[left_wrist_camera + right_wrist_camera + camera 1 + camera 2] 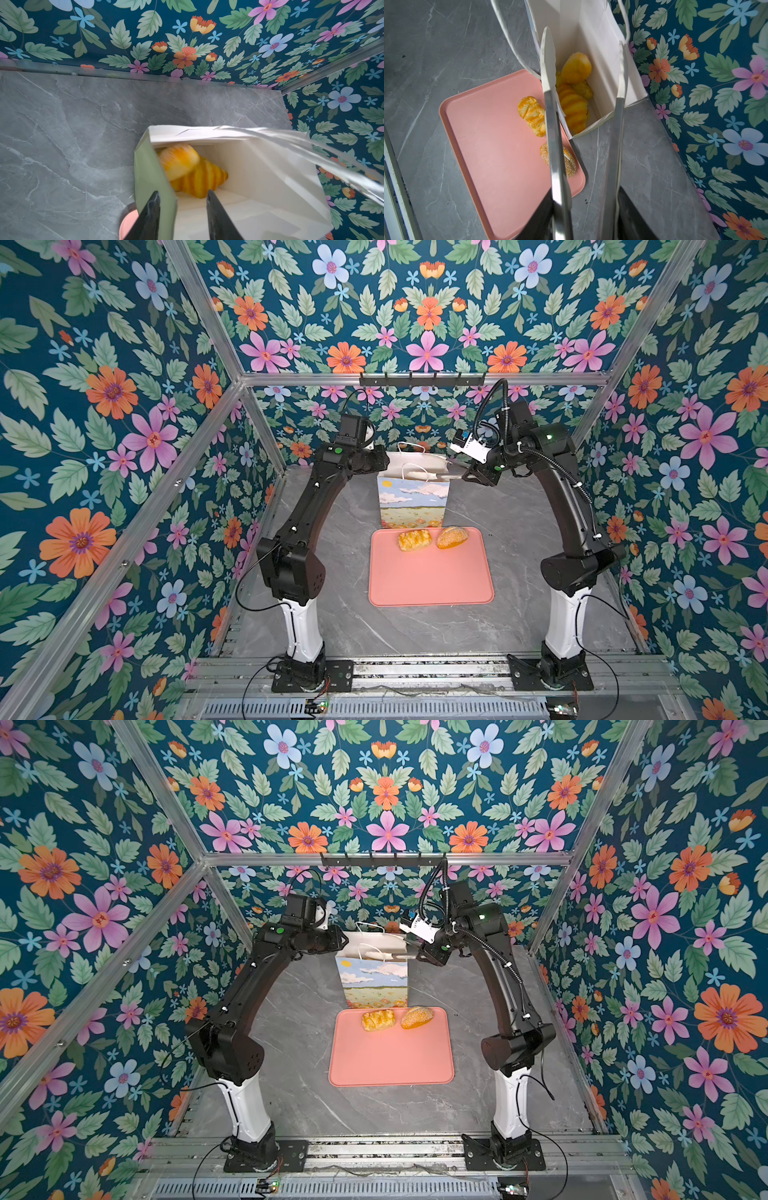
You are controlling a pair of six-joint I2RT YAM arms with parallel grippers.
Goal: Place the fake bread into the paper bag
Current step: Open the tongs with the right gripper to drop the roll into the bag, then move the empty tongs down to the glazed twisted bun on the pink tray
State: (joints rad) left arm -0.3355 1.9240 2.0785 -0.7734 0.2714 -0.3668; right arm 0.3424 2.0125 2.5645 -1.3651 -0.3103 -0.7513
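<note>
In both top views the left arm (299, 506) and right arm (557, 493) arch in to the upright paper bag (413, 502) by the bench's (415, 635) far edge. A lattice pastry (414, 540) and sesame roll (452, 537) lie at the pink tray's (432, 576) far edge.

Left wrist view: the left gripper (182, 192), part open, straddles the bag's side wall, pinching nothing.

Right wrist view: the right gripper (584, 44) holds tongs, their tips open and empty at the bag's mouth. Croissants (572, 106) and a blurred bun (576, 67) lie inside.
</note>
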